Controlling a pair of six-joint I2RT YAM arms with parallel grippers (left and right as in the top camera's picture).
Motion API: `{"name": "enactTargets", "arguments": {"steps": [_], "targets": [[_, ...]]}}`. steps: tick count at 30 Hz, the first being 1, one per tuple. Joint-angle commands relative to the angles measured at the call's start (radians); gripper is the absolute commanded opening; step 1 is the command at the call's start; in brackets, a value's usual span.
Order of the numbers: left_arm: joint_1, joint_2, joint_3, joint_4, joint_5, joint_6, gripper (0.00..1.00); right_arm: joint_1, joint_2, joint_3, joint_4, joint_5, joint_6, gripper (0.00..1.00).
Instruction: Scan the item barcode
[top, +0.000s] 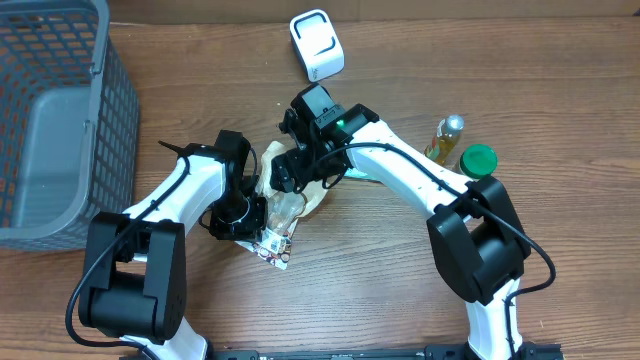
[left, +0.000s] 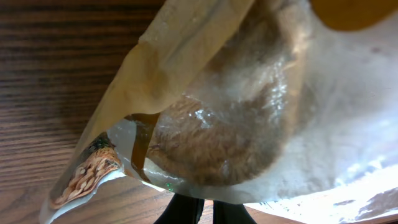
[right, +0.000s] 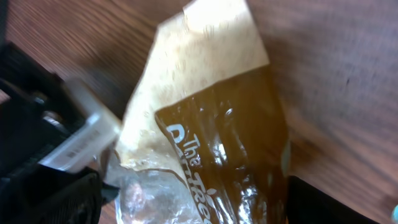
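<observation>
Left pincer (top: 252, 214) was clamped shut on the lower edge of the snack packet (top: 287, 207), holding it near the middle of the table (top: 560, 80), I supposed so its printed side could be turned. Right pincer (top: 298, 172) stood wide astride the packet's upper end, gripping nothing. The white scanner (top: 317, 45) waited at the far edge. Both arms crowded over the packet, while the grey basket (top: 110, 110), a bottle (top: 447, 137) and a green lid (top: 478, 159) sat well aside.

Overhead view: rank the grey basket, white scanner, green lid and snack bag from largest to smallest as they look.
1. Grey basket
2. Snack bag
3. White scanner
4. Green lid
The snack bag is partly hidden by the arms, but it still looks larger than the scanner.
</observation>
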Motion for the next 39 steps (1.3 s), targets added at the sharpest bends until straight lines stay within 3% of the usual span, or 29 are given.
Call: {"name": "enactTargets", "arguments": {"steps": [1, 13, 15, 19, 26, 31, 39], "targets": [[-0.002, 0.066, -0.018, 0.046, -0.101, -0.018, 0.04, 0.019, -0.047, 0.030, 0.034, 0.045, -0.020, 0.88], [-0.001, 0.066, -0.018, 0.052, -0.105, -0.018, 0.04, 0.023, -0.047, 0.031, 0.221, 0.159, -0.023, 0.92], [-0.001, 0.066, -0.018, 0.053, -0.105, -0.018, 0.04, 0.023, -0.047, 0.030, 0.216, 0.164, -0.022, 0.87], [0.001, 0.066, -0.018, 0.052, -0.105, -0.018, 0.04, 0.034, -0.032, 0.006, 0.134, 0.100, -0.023, 0.86], [0.001, 0.066, -0.018, 0.067, -0.114, -0.018, 0.04, 0.068, 0.027, -0.092, 0.186, 0.080, -0.023, 0.87], [0.001, 0.066, -0.018, 0.071, -0.174, -0.029, 0.04, 0.074, 0.062, -0.104, 0.179, 0.071, -0.023, 0.88], [0.001, 0.066, -0.018, 0.100, -0.283, -0.069, 0.04, 0.065, 0.062, -0.104, 0.179, -0.119, -0.021, 0.85]]}}
